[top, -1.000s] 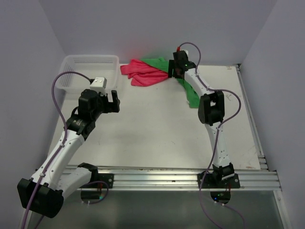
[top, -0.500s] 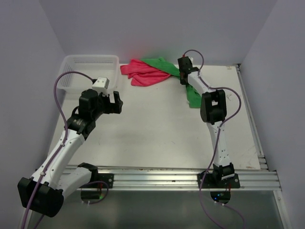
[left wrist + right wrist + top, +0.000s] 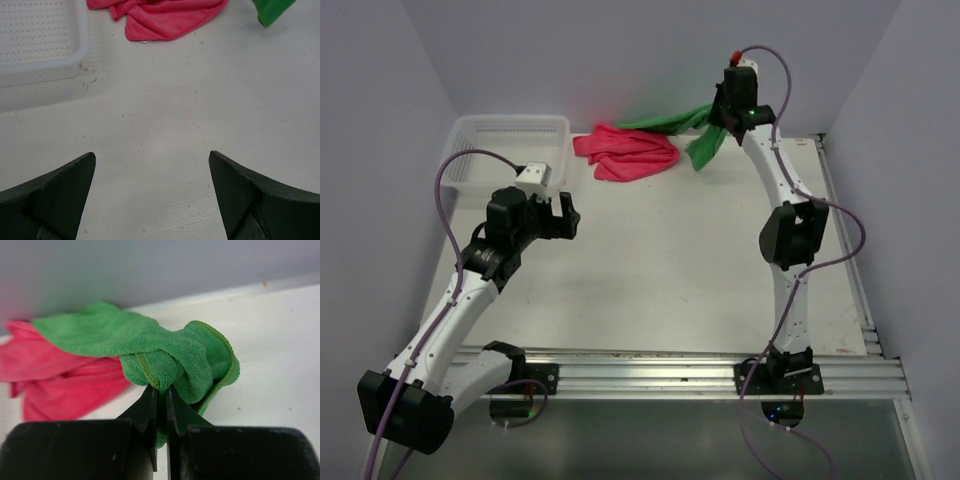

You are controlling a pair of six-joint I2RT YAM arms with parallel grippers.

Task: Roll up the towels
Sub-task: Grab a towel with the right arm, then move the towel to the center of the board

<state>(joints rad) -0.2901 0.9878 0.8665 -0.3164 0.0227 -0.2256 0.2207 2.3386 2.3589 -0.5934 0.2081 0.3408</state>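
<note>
1 grn towel [image 3: 165, 355], 1 pink towel [image 3: 630, 155]

no legible writing, no labels, brands or numbers (in any of the three views)

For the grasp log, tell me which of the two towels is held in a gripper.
The green towel, bunched in the closed right gripper. The pink-red towel lies crumpled on the table with no gripper on it.
</note>
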